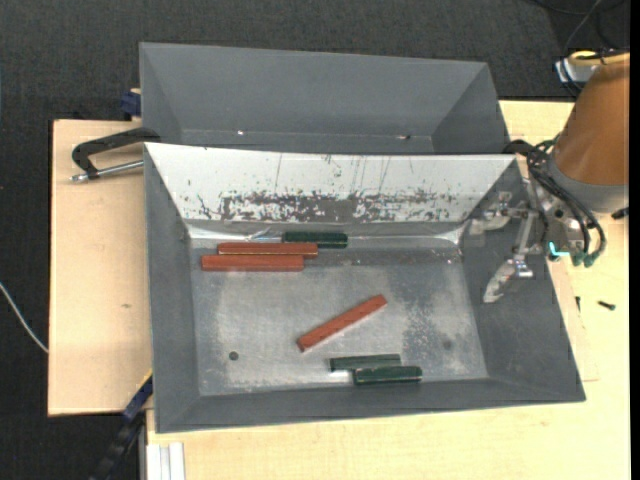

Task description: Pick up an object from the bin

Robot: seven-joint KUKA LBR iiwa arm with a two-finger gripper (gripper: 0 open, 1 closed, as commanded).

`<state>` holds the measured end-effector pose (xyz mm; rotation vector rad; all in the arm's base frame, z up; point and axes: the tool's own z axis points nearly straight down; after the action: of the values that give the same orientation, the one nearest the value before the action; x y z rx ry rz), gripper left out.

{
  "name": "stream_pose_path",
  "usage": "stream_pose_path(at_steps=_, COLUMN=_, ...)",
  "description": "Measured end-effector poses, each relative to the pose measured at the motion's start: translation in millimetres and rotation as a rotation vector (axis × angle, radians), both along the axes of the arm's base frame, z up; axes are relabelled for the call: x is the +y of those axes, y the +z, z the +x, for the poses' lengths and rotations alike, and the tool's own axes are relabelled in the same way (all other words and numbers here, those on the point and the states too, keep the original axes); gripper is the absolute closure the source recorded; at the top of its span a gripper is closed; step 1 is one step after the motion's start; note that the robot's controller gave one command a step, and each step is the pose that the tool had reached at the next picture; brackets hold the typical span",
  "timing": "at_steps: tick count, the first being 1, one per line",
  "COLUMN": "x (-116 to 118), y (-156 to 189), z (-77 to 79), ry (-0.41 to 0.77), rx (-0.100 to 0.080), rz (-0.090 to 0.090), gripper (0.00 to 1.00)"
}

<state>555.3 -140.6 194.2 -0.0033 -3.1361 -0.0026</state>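
Note:
My gripper [487, 257] hangs over the bin's right slope, well above the floor, fingers spread open with nothing between them. Nearest to it on the floor is a red-brown flat bar [342, 323], lying tilted in the middle of the bin, to the gripper's left. Two dark green markers [366, 362] [386, 374] lie side by side along the front wall, below and left of the gripper. Neither the bar nor the markers touch the gripper.
Along the back wall on the left lie two more red-brown bars [252, 262] [268, 249] and a dark green marker [315, 238]. A small dark spot [233, 357] sits on the floor at front left. The arm enters from the right.

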Motion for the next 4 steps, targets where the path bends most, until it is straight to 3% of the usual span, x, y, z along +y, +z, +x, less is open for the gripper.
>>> stream_pose_path(at_steps=1, x=0.6, y=3.7, z=1.8, ry=0.002, rx=-0.007, rz=-0.001, gripper=0.00)
stream_pose_path(at_steps=2, x=45.2, y=-44.4, z=7.0, ry=-0.060, rx=-0.013, rz=-0.003, gripper=0.00)
stream_pose_path(at_steps=3, x=97.2, y=-62.4, z=-19.1, ry=-0.032, rx=0.008, rz=0.001, gripper=0.00)
stream_pose_path(at_steps=4, x=134.5, y=-114.6, z=-34.3, ry=-0.006, rx=-0.006, rz=-0.001, gripper=1.00)
